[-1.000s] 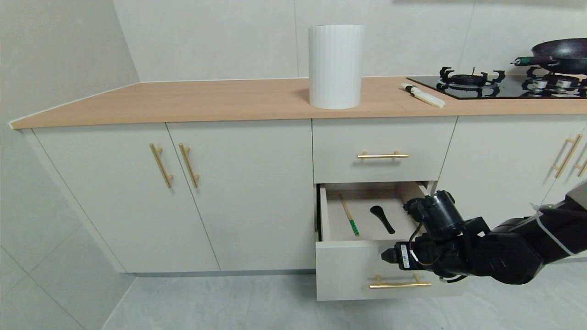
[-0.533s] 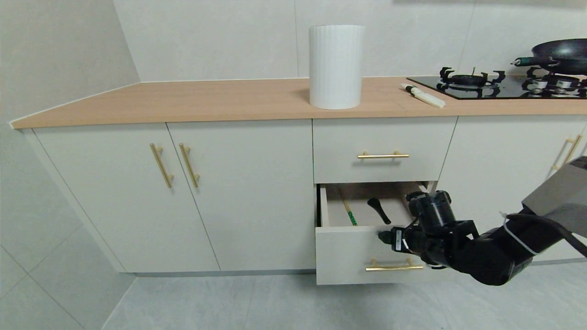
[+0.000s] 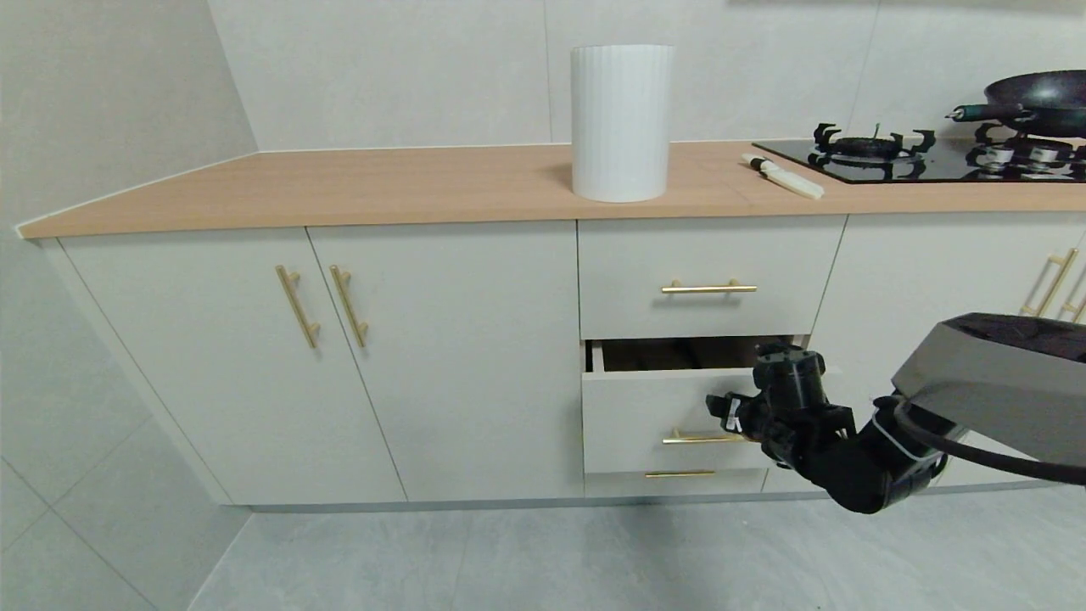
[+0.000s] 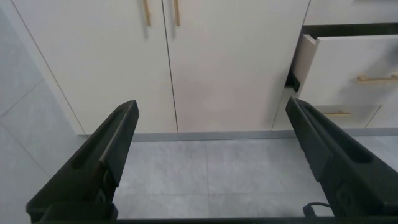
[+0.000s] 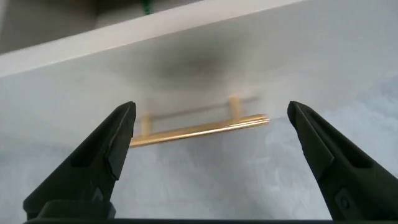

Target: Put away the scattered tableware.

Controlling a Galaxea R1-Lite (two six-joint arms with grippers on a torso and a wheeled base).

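Right now, from my head camera, the drawer [image 3: 645, 407] under the wooden counter [image 3: 382, 182] stands open only a crack. My right gripper [image 3: 728, 414] is close up to its flat pale front, just above the thin brass handle [image 3: 700, 438]. I judge the step in hand to be closing it, so the next move calls for a square push until the front lies flush with its neighbours. Up on the counter a pale, slim utensil [image 3: 782, 176] lies beside the black hob [image 3: 925, 161], near a tall ribbed white canister [image 3: 622, 123]; that one looks not yet put away. Through my left wrist, my left gripper [image 4: 210, 109] hangs with jaws wide apart and empty, over grey floor tiles [image 4: 205, 180] before smooth cabinet doors [image 4: 230, 62]. Through my right wrist, those jaws are also wide and grip nothing, with the round brass bar between them but untouched. A green speck [image 5: 146, 6] over the drawer's rim may be a chopstick inside, though I can't be sure.
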